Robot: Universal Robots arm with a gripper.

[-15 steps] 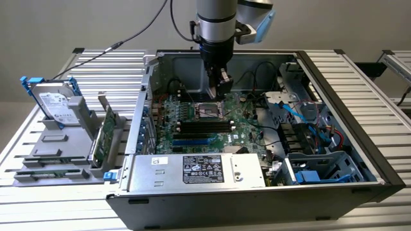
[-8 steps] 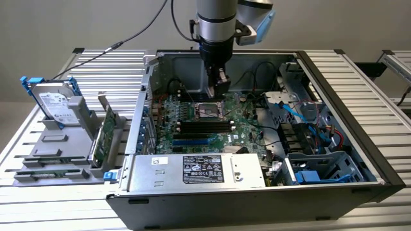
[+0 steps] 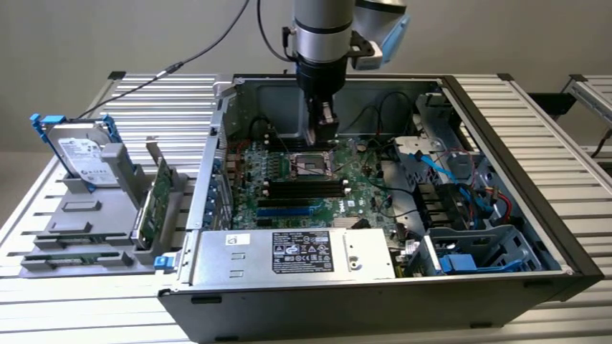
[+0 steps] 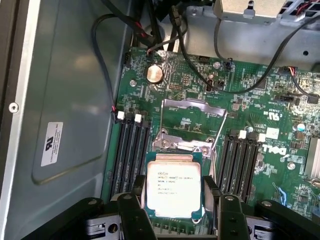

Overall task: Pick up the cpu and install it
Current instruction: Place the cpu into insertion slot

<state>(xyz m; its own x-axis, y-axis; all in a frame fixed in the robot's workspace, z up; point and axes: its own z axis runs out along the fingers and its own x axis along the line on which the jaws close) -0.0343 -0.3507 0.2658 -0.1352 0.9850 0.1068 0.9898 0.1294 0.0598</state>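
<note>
A Universal Robots arm is reaching down into an open computer case (image 3: 535,179) that is lying on its side on a slatted metal counter (image 3: 67,315). Its tool (image 3: 325,142) is hanging just above the processor socket (image 3: 311,163) on the green motherboard (image 4: 250,80).

The tool (image 4: 175,192) is clenching the cpu (image 4: 173,180), with its black fingers (image 4: 138,195) pressing against two opposite edges of the chip. The cpu is sitting flat between them, its shiny silver-grey top with printed lettering facing the wrist camera, directly over the socket area. Whether the chip is already touching the socket cannot be told.

Just beyond the fingertips, the socket's hinged metal frame (image 4: 182,144) is standing open. Black memory slots (image 4: 131,150) are running along one side of the tool, and a second bank (image 4: 245,155) is running along the other. Farther beyond the tool, a coin cell battery (image 4: 154,73) is sitting on the board among black cables.

Inside the case, near the tool, a silver power supply with a black sticker (image 3: 301,252) is sitting beside the motherboard. Well apart from the tool, outside the case toward the exterior view's left, a silver hard drive in a blue bracket (image 3: 82,152) is standing upright in a grey holder (image 3: 86,215).
</note>
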